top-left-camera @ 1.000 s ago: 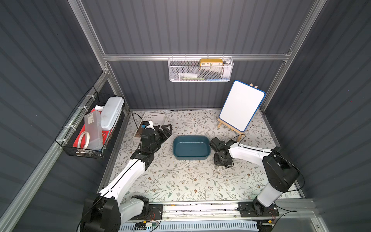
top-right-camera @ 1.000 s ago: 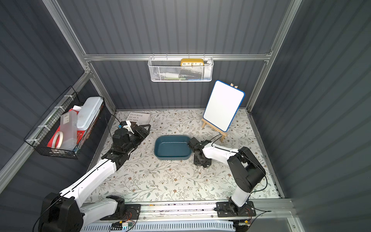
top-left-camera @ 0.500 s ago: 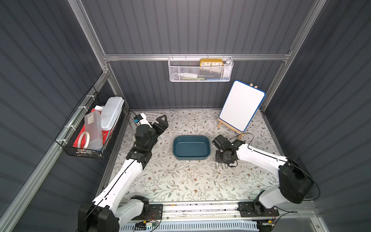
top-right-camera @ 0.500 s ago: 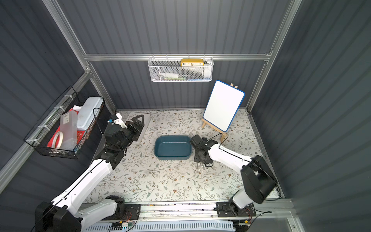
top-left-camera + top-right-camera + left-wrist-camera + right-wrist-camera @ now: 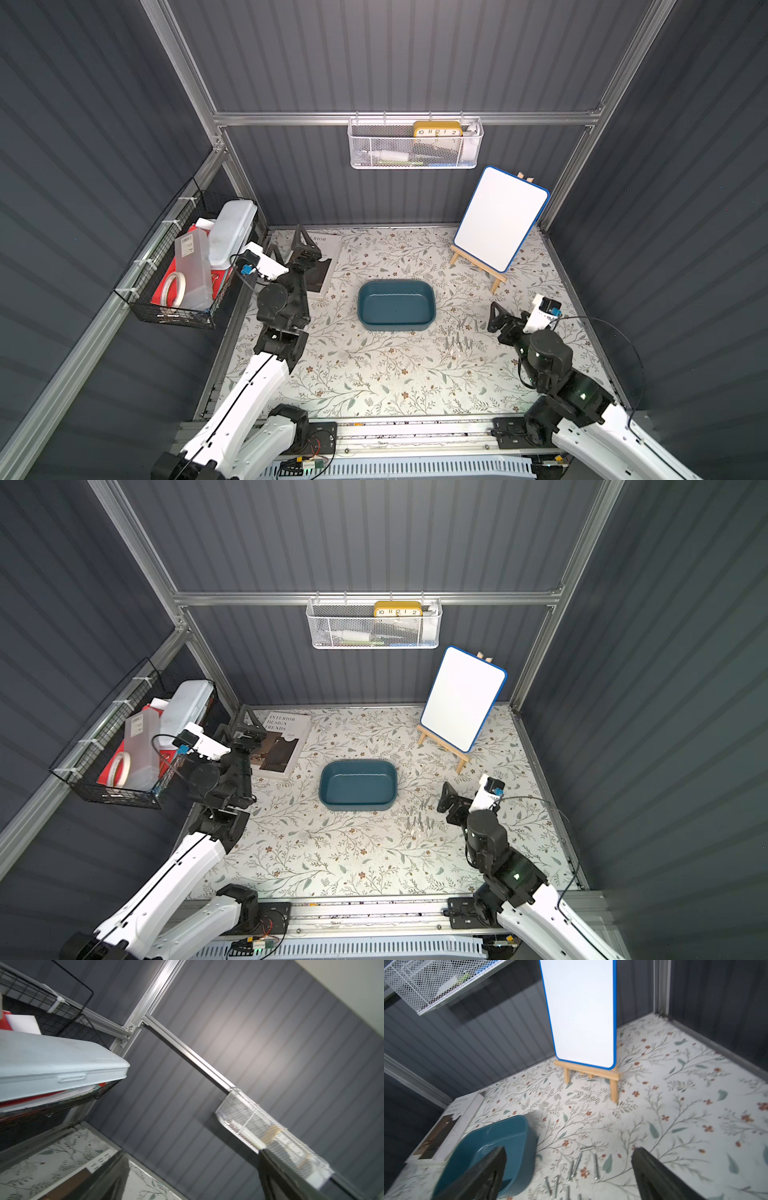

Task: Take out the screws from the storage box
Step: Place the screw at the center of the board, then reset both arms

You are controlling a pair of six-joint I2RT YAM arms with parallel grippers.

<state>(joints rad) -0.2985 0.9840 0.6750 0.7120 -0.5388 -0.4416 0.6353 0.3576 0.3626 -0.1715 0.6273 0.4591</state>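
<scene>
Well, both claws are released. My right claw (image 5: pixel 569 1151) stands with its jaws wide apart and gripping nothing, near the right edge of the worktop (image 5: pixel 374 382), facing the screws (image 5: pixel 457 334). These lie loose on the worktop in a small scatter (several side by side), just beside the front right corner of the storage box (image 5: pixel 397 305), which sits near the worktop's middle. My left claw (image 5: pixel 191 1152), jaws likewise spread and unladen, is raised over the book (image 5: pixel 278 746) at the back left corner.
</scene>
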